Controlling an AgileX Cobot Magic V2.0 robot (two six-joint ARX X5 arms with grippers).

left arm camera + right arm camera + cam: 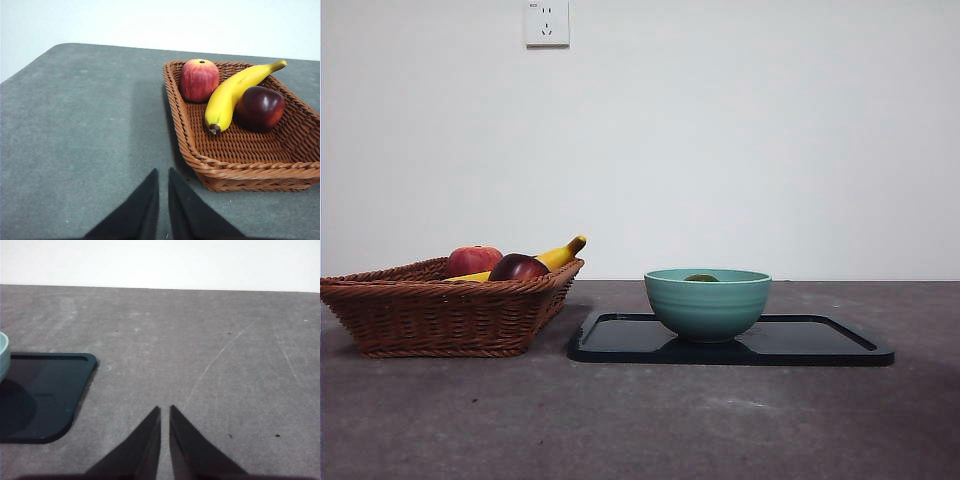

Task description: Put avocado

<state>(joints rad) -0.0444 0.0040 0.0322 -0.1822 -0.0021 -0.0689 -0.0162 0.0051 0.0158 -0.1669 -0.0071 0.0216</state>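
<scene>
I see only a sliver of the avocado [701,278] above the bowl [708,305] rim. My right wrist view cuts the bowl and tray [45,395] off at nine o'clock.

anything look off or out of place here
Nothing stands out. The avocado sits in the bowl, upright on the tray; the other fruit lies in the basket. Nothing spilled or damaged.

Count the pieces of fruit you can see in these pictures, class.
4: red apple, banana and dark maroon fruit in the wicker basket; avocado barely showing inside the teal bowl.
</scene>
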